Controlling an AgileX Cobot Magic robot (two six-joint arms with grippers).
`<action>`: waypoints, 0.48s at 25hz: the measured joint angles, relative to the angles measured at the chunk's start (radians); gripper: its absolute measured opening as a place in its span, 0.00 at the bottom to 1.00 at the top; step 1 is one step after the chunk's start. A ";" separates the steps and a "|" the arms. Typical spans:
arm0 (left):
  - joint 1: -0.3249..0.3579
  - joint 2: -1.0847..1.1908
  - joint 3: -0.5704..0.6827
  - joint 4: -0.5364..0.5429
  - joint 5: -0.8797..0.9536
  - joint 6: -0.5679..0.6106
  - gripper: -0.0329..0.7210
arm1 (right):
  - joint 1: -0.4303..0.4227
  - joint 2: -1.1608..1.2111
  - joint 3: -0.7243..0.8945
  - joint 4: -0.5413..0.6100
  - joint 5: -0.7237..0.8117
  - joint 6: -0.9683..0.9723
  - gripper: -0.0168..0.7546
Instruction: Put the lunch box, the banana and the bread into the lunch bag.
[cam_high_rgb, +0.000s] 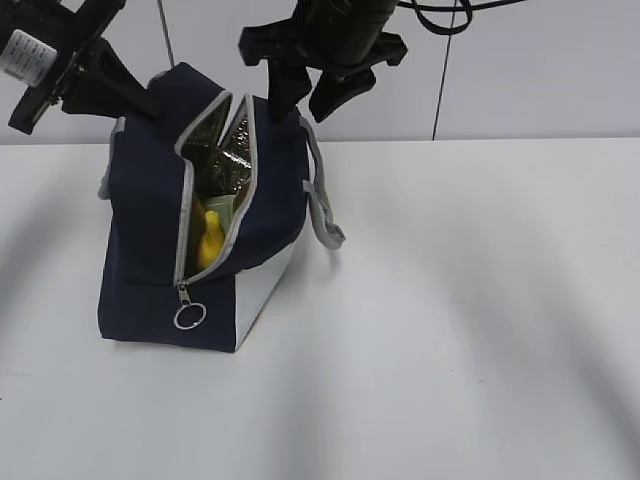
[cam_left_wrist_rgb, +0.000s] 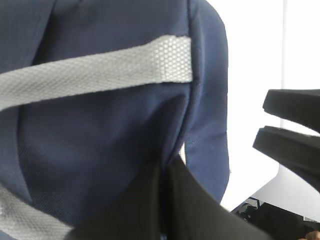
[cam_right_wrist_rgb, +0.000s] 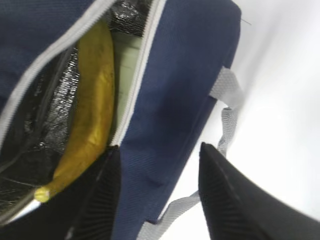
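The navy lunch bag (cam_high_rgb: 150, 230) stands on the table's left side with its zipper open. Inside it the yellow banana (cam_high_rgb: 210, 240) lies along the opening, with the sage-green lid of the lunch box (cam_high_rgb: 222, 208) behind it. No bread shows. My left gripper (cam_high_rgb: 150, 105) is shut on the fabric at the bag's top left edge (cam_left_wrist_rgb: 100, 150). My right gripper (cam_high_rgb: 303, 110) hangs over the top right edge. In the right wrist view its jaws (cam_right_wrist_rgb: 159, 150) stand apart, one on each side of the bag's right wall (cam_right_wrist_rgb: 185, 75), beside the banana (cam_right_wrist_rgb: 92, 110) and lunch box (cam_right_wrist_rgb: 127, 60).
A grey strap handle (cam_high_rgb: 322, 205) droops off the bag's right side. The metal ring pull (cam_high_rgb: 189, 316) hangs at the zipper's low end. White table (cam_high_rgb: 460, 330) stretches to the right and front of the bag. A white wall stands behind.
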 joint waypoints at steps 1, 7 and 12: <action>0.000 0.000 0.000 0.000 0.001 0.000 0.04 | 0.000 0.000 0.006 -0.008 0.000 0.004 0.50; 0.000 0.000 0.000 0.000 0.001 0.004 0.04 | 0.000 0.000 0.071 -0.044 0.002 0.023 0.48; 0.000 0.000 0.000 0.000 0.002 0.004 0.04 | 0.000 0.004 0.082 -0.044 0.002 0.035 0.48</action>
